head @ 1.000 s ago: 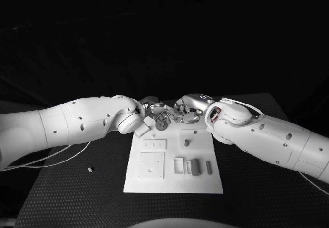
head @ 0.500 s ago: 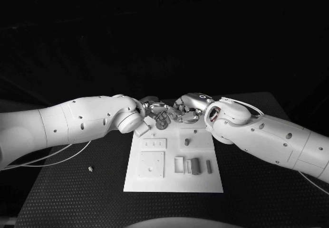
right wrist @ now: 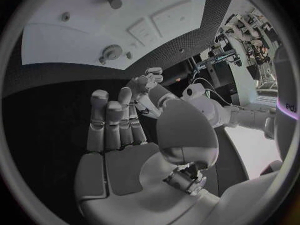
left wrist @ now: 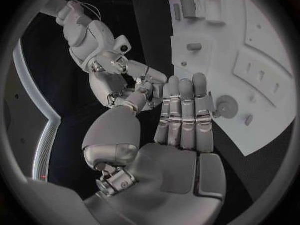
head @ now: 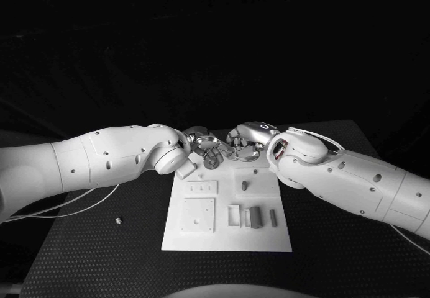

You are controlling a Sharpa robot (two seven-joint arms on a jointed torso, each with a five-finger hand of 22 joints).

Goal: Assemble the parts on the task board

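Task board [head: 226,242] lying flat, white, just below both hands, carrying grey parts [head: 253,217] in row, short peg [head: 243,185] standing nearer hands, gear [left wrist: 225,106] lying beside left fingertips. Left hand [head: 202,148] and right hand [head: 243,143] meeting fingertip to fingertip over board's far end; fingers extended, whether pinching anything cannot tell. Small loose bit [head: 119,220] sitting on table [head: 107,261], well apart from left hand.

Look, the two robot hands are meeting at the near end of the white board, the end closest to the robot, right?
Not quite. The left hand and the right hand do meet, but at the far end of the white board, the end away from the robot. The head view shows it: the hands are together above the board's far edge, and its near end lies bare.
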